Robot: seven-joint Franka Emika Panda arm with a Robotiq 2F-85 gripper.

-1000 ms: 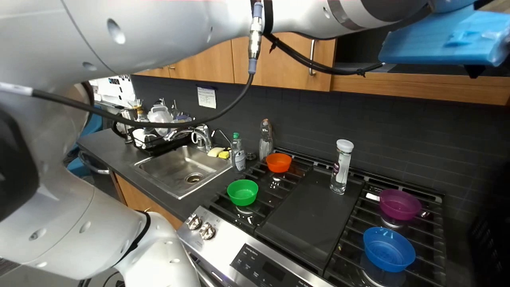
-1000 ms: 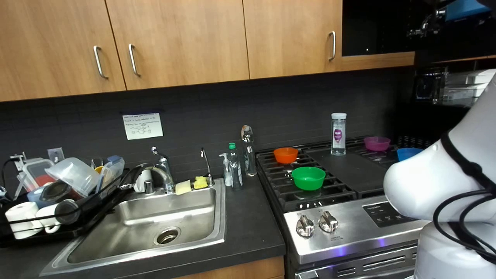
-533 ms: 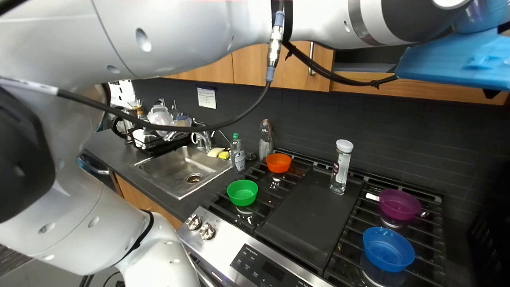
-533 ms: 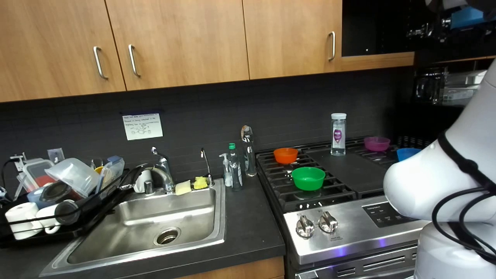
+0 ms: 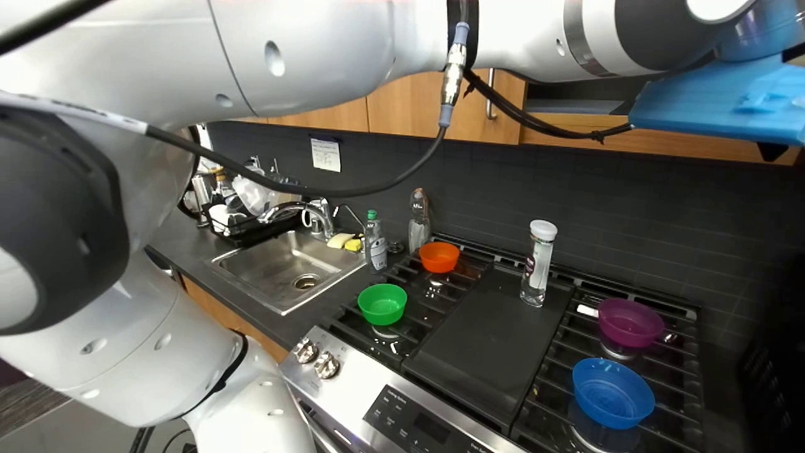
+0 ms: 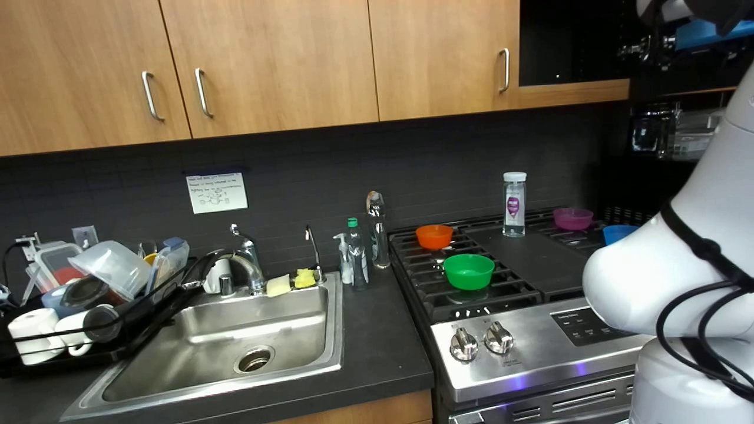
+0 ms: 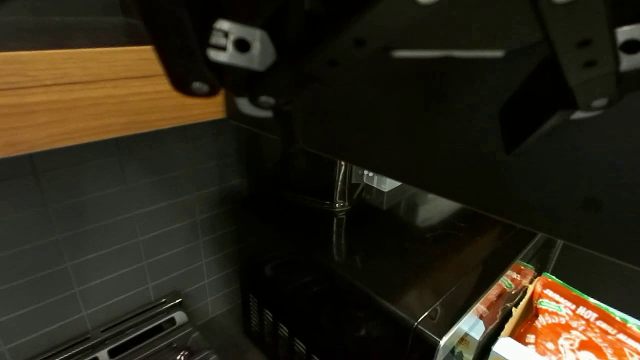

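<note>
My gripper [image 7: 405, 125] comes in from the top of the wrist view with its dark fingers wide apart. Nothing shows held between them. A large dark flat panel [image 7: 425, 165] fills the space behind the fingers; I cannot tell whether they touch it. The right finger [image 7: 532, 107] shows clearly, and so does the left one. The blue-wrapped hand mount [image 5: 717, 104] is high at the right, by the open upper cabinet, and also shows in an exterior view [image 6: 710, 34]. The fingertips are out of view or too dark to tell there.
Orange [image 5: 439, 257], green [image 5: 382, 304], purple [image 5: 631, 322] and blue [image 5: 613, 393] bowls stand on the stove, with a white-capped bottle [image 5: 538, 264] between. A wooden cabinet edge [image 7: 100, 100], black appliance [image 7: 380, 250] and red packet [image 7: 575, 320] lie near my gripper. The sink [image 6: 259, 330] is further left.
The arm has swung; in an exterior view its upper links and the blue-wrapped hand mount have moved right and downward, mostly in the first half second. The bowls and bottles have not moved.
</note>
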